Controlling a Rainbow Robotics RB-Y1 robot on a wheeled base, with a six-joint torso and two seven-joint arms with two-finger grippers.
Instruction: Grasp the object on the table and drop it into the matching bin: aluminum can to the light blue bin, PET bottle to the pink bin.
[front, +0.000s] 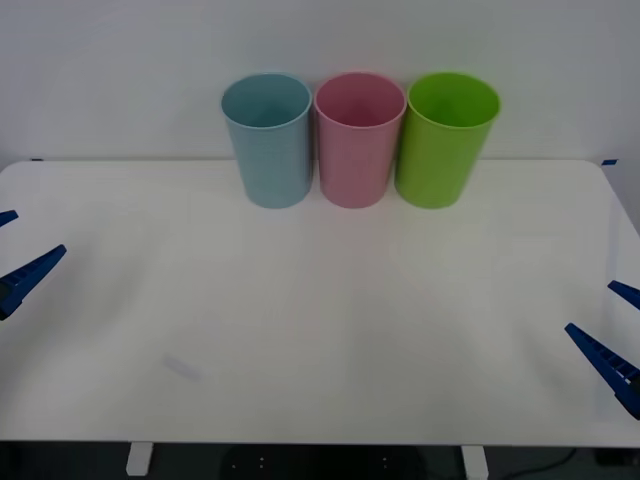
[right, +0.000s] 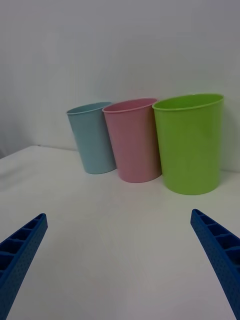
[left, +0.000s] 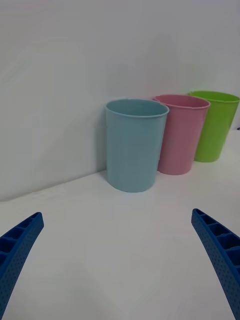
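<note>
We found the left hand (front: 40, 230) at the left edge of the table (front: 300, 380), its two blue ribbed fingers spread wide with nothing between them. In its own wrist view the fingers (left: 20, 245) sat at the two corners with bare white tabletop between. The right hand (front: 590, 305) hung at the right edge of the table, a little nearer the front edge than the left one. It was parted in the same way and gripped nothing, with the same bare white surface between its fingers (right: 220, 245).

Beyond the hands the white top ran flat to the far edge, where three bins stood in a row against the pale wall. The light blue bin (front: 267, 140) was leftmost, the pink bin (front: 359, 140) stood in the middle and the lime green bin (front: 446, 140) was on the right. All three stood upright — long axis vertical, open mouth up, walls tapering down to a narrower base. The blue and pink rims looked to be touching or very nearly so, and the pink and green likewise — we could not tell which. From the left hand the blue bin was the nearest; from the right hand, the green one. Both hands were well apart from the bins.

A faint smudge (front: 182, 367) lay on the table toward the front left, between the left hand and the front edge.
</note>
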